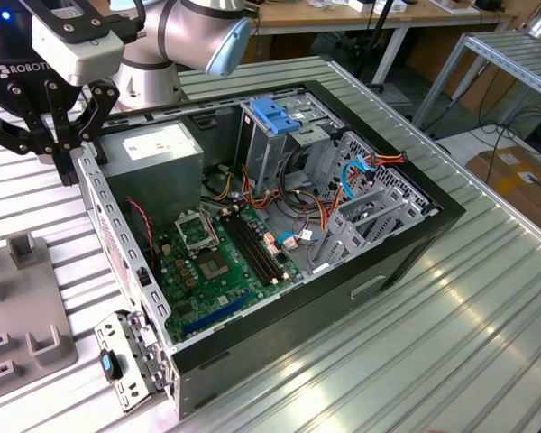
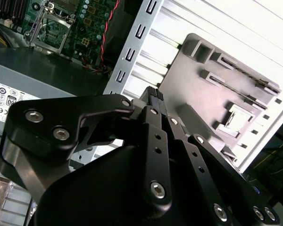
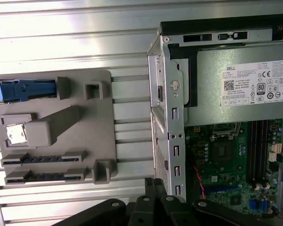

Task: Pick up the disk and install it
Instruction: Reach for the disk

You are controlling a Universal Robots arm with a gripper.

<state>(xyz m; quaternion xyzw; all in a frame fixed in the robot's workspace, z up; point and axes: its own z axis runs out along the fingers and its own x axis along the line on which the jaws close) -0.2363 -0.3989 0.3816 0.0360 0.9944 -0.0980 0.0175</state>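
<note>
Blue along its upper rail, disk (image 3: 26, 90) standing on edge in a slot along one side of the grey fixture (image 3: 101, 120), as seen in the first wrist view; far end cut off at the picture's border. Untouched, well apart from the gripper (image 1: 68, 167). Jaws pressed together and empty, pads tip to tip in the second wrist view. Poised at the rear corner of the open computer case (image 1: 406, 239), just beside the grey power supply (image 1: 153, 149), above the case wall nearest the fixture. Touching that wall or not: cannot tell.

Fixture flat on the ribbed metal worktop (image 1: 433, 352), beside the case, toward the exterior view's left. Also on the fixture: two dark memory sticks (image 3: 42, 160) lying in parallel slots, and a small silver square chip (image 3: 14, 134) near a wedge-shaped block.

Inside the case: green motherboard (image 1: 216, 262) on the floor, drive cage (image 1: 270, 153) upright next to the power supply, topped by a blue plastic piece (image 1: 273, 113). Orange, red and blue cables (image 1: 343, 180) strung between cage and front bays.

Loose metal bracket (image 1: 126, 361) with a small blue tab, lying on the worktop against the case's near corner in the exterior view.
</note>
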